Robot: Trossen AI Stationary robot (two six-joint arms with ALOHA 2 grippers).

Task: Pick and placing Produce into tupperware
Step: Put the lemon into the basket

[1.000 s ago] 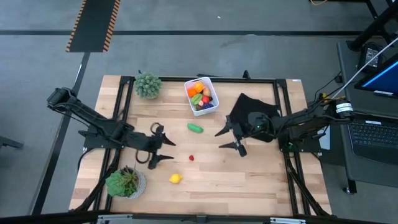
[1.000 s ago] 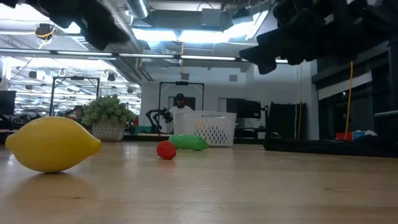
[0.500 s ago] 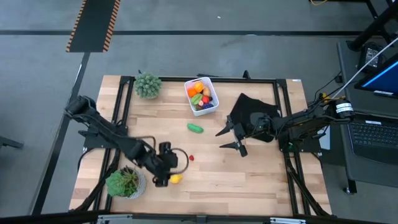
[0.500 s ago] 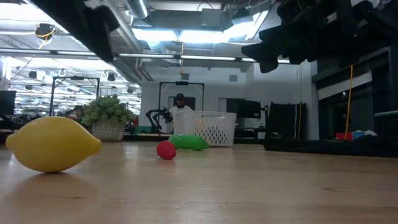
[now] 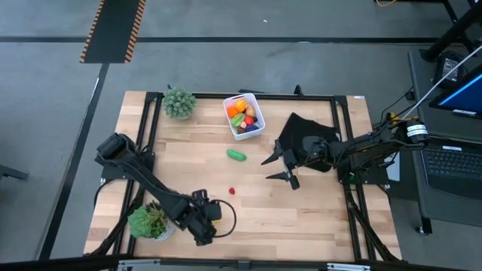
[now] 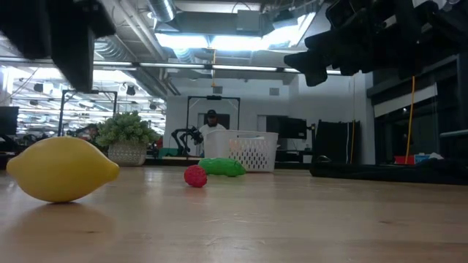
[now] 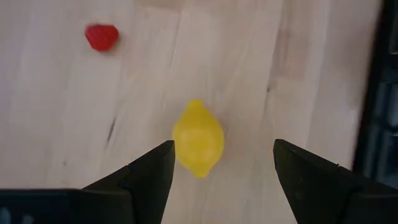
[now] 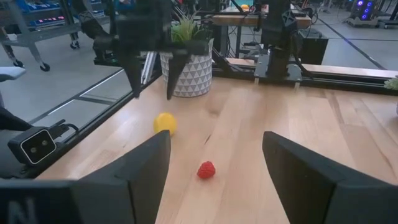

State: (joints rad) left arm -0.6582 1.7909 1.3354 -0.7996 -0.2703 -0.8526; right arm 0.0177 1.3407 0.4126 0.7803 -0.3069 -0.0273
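We see the wooden surface (image 5: 301, 214) with both arms over it. The white tupperware (image 5: 244, 116) sits at its far edge, already holding several pieces of produce. The left end effector (image 7: 217, 163) hangs directly above the yellow lemon (image 7: 198, 139) near the front edge, beside a potted plant (image 5: 151, 220); its fingers are spread wide on either side of the lemon, and they hold nothing. The right end effector (image 5: 277, 167) waits over the surface's middle right, just off a black cloth (image 5: 305, 132), fingers apart and empty. A green vegetable (image 5: 237, 155) lies near the tupperware, and a small red fruit (image 5: 232, 190) lies between it and the lemon.
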